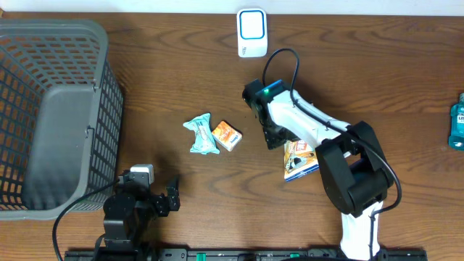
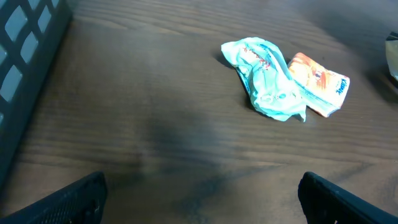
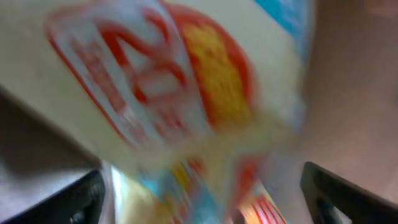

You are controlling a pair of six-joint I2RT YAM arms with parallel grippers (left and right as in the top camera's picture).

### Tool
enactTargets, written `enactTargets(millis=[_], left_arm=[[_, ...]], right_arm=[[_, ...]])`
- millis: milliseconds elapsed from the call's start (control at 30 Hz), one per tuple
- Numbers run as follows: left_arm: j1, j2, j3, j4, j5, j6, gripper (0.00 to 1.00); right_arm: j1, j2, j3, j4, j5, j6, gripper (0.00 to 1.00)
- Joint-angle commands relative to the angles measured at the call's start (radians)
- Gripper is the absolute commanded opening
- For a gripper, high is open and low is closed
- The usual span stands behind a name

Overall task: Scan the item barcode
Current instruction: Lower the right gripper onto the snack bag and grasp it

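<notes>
A white packet with red, yellow and blue print lies on the wooden table, right of centre. My right gripper hangs at its upper left edge. In the right wrist view the packet is a close blur. It fills the space between the dark fingers of the right gripper, whose jaws stand wide; no grip shows. My left gripper rests near the front edge; the left wrist view shows this left gripper open over bare wood. A white scanner stands at the back.
A crumpled teal wrapper and a small orange packet lie side by side at the centre; both the wrapper and the orange packet show in the left wrist view. A grey mesh basket stands at the left. A blue bottle is at the right edge.
</notes>
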Motion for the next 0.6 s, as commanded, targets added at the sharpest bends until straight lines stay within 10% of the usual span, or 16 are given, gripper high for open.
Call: enactTargets(millis=[0, 133, 267, 567], left_arm=[[0.002, -0.002, -0.013, -0.003, 0.012, -0.009, 0.98], [0.002, -0.002, -0.013, -0.003, 0.012, -0.009, 0.98], [0.002, -0.002, -0.013, -0.003, 0.012, -0.009, 0.98], [0.002, -0.002, -0.013, -0.003, 0.012, -0.009, 0.98]], right_arm=[[-0.027, 0.005, -0.097, 0.093, -0.008, -0.018, 0.71], [-0.037, 0.005, -0.145, 0.162, -0.035, -0.016, 0.18], [-0.033, 0.005, -0.113, 0.168, -0.130, -0.039, 0.01], [-0.159, -0.061, 0.128, 0.072, -1.361, -0.390, 0.01]])
